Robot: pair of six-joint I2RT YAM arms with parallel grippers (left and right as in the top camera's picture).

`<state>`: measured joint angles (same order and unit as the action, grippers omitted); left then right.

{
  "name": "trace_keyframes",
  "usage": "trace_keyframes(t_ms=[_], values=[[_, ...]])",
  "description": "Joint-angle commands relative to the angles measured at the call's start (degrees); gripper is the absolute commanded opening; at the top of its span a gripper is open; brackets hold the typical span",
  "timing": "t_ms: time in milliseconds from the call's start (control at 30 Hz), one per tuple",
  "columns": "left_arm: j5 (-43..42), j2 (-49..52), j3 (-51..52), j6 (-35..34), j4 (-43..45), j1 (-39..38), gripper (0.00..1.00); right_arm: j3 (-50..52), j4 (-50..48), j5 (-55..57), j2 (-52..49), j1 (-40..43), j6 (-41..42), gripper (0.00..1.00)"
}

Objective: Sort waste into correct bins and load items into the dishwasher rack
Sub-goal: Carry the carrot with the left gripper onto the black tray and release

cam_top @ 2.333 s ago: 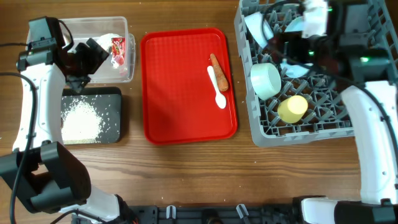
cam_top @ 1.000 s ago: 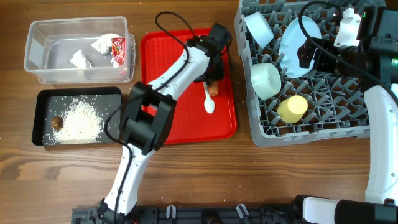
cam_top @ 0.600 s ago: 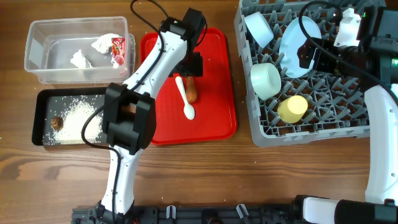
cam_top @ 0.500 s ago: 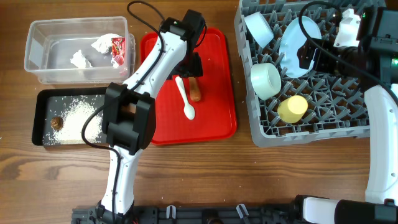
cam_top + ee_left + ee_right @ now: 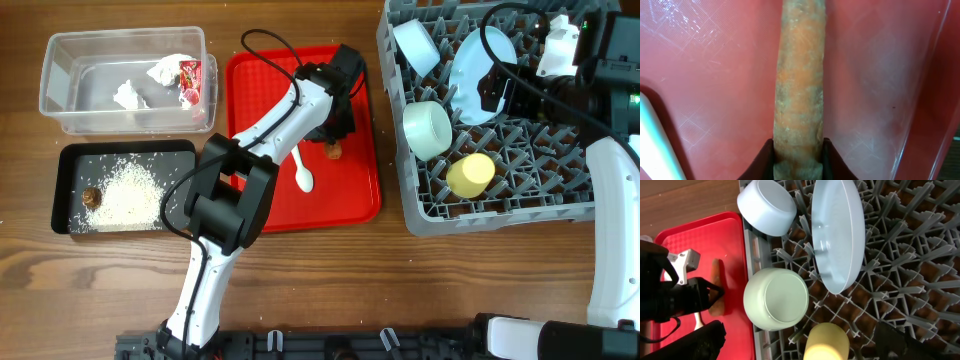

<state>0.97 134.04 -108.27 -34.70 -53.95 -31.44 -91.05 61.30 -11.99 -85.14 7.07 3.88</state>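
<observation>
Orange carrot [image 5: 799,85] on the right half of the red tray [image 5: 350,195], pinched at one end by the left claw [image 5: 798,162]. Fingers [image 5: 762,165] set to the carrot's width, one against each side; nothing else in the grip. Rest of the carrot sticking out past the fingertips over bare red plastic. Lifted or resting on the tray: cannot tell. White spoon [image 5: 304,177] just left of the carrot on the same tray, apart from the claw.

Far left of the table [image 5: 300,270]: clear tub [image 5: 60,112] with crumpled paper [image 5: 126,95] and a red-and-white wrapper [image 5: 188,72] inside. Just near of it, black tray [image 5: 125,149] with a heap of rice grains [image 5: 130,190] and a small brown lump [image 5: 92,197] at its left end.

Right side: grey rack [image 5: 500,205]. Pale blue plate [image 5: 837,235] standing on edge between pegs at the far side. Pale bowl [image 5: 767,207] left of it, in the far left corner. Mint bowl [image 5: 776,299] near of that. Yellow cup [image 5: 826,341] nearer again, to the right of the mint bowl. Right claw [image 5: 497,92] above the rack, by the plate. Opening of that claw: wide.
</observation>
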Motion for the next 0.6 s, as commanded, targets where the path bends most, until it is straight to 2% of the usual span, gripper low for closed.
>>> trace_keyframes(t_ms=[0, 100, 167, 333, 467, 567], values=[[-0.1, 0.3, -0.8, -0.7, -1.8, 0.2, 0.13, 0.0, 0.0, -0.1, 1.1, 0.2, 0.6, 0.98], [-0.1, -3.5, -4.5, -0.7, -6.1, 1.8, 0.11, 0.0, 0.1, -0.1, 1.1, 0.2, 0.6, 0.98], [0.0, -9.4, -6.5, -0.7, -10.1, 4.2, 0.11, 0.5, 1.0, -0.1, 1.1, 0.2, 0.6, 0.98], [2.8, -21.2, -6.5, -2.7, -19.3, 13.2, 0.11, 1.5, 0.9, -0.1, 1.0, 0.2, 0.7, 0.99], [8.0, -27.2, -6.5, -3.3, -31.0, 28.9, 0.10, 1.5, 0.4, -0.1, 1.0, 0.2, 0.7, 0.99], [8.9, -27.2, -5.2, -3.3, -34.5, 40.3, 0.10, 1.5, 0.6, -0.1, 1.0, 0.2, 0.6, 0.99]])
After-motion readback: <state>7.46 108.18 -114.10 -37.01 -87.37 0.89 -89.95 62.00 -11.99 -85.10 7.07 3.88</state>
